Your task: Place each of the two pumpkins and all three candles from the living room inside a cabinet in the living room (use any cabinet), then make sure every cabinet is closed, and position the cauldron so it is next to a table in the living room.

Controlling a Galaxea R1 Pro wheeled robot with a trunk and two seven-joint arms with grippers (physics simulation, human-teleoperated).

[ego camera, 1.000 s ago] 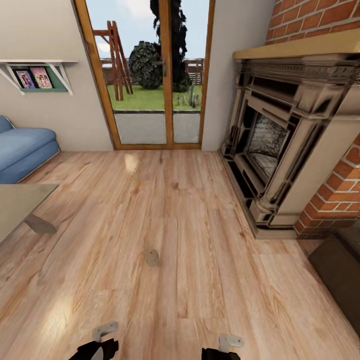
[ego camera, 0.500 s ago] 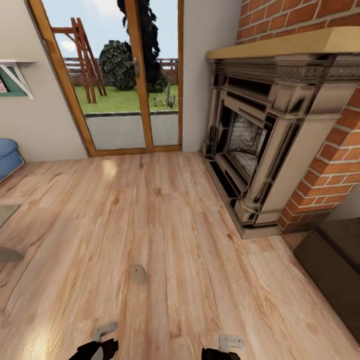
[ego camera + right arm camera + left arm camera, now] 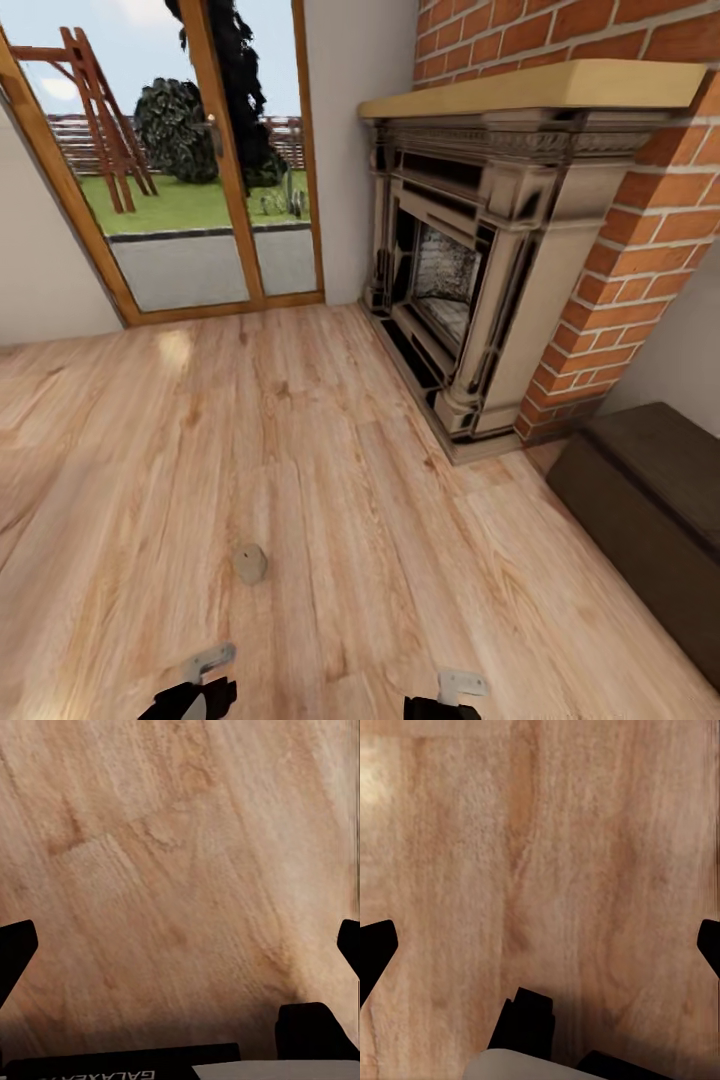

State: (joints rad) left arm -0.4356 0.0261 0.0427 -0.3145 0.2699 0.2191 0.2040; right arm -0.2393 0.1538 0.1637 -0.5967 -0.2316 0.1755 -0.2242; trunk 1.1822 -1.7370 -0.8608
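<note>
Pale wood planks make up the floor (image 3: 330, 480), and on them, in the head view, one beige candle (image 3: 249, 563) stands upright by itself, well apart from every piece of furniture and a little ahead of the robot's left arm. To the right, the dark brown cabinet (image 3: 650, 520) sits low against the wall just beside the brick fireplace (image 3: 470, 270), which has a tan mantel across its top; the cabinet front shows closed as far as it is in view. Farther back, a glass door with a wooden frame (image 3: 215, 160) looks out on grass, a fence and a dark bush. The left gripper (image 3: 540, 937) hangs over bare floor in its wrist view, its jaws spread wide with the dark fingertips (image 3: 375, 949) at the two edges of the picture and nothing between them. The right gripper (image 3: 180, 945) is likewise over bare planks, jaws wide apart and holding nothing.
</note>
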